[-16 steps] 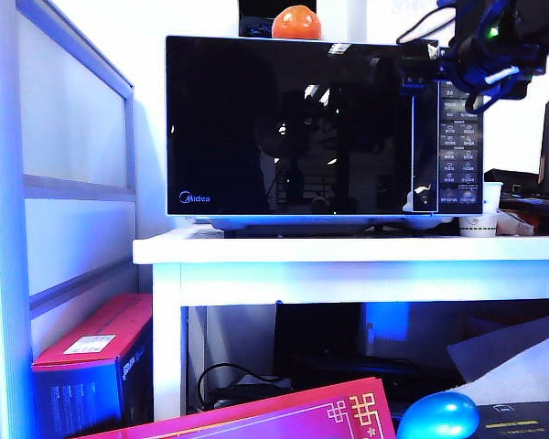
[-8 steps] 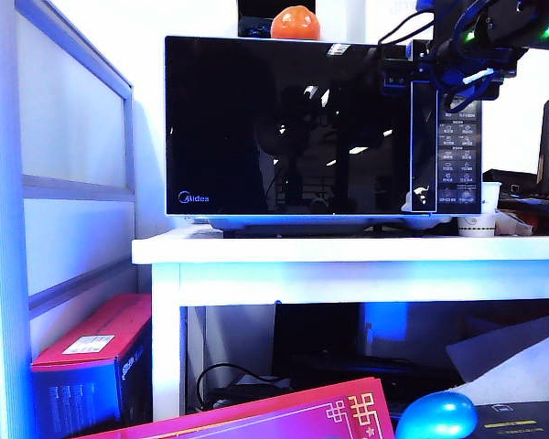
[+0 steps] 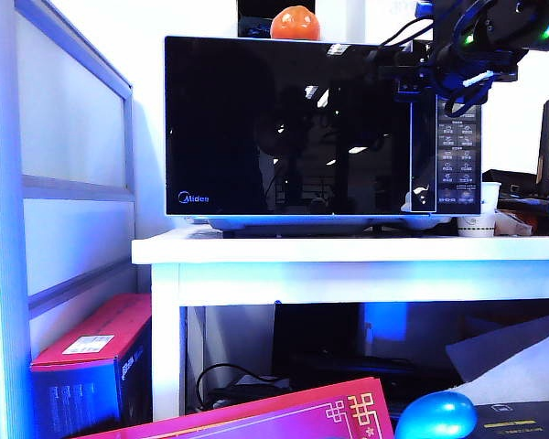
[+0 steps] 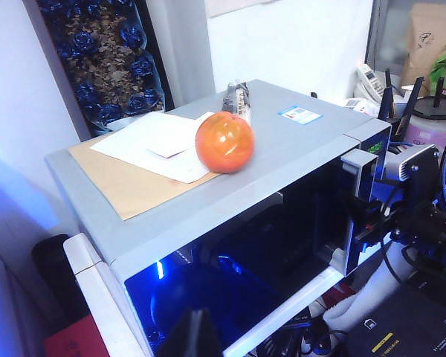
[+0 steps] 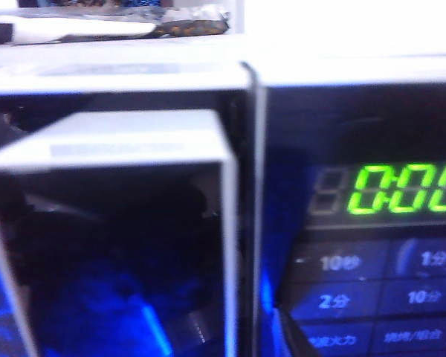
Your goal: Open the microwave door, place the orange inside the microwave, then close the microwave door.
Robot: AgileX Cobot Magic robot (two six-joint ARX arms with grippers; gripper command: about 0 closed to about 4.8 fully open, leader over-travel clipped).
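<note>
Orange (image 4: 224, 142) atop microwave — right gripper (image 3: 419, 73) fingers obscured.

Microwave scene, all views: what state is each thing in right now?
microwave door: closed, handle not yet pulled
orange: resting on top of the microwave, not held
display: lit, showing zeros
right gripper: at the handle's top
left gripper: in front of the microwave, fingers unclear

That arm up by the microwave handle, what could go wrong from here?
The right tool is at the top of the microwave door handle, right beside the button panel; a slip might press buttons instead. Whether it grips yet cannot be told. The orange sits loose on papers on the microwave's top, so a hard tug could roll it off.
</note>
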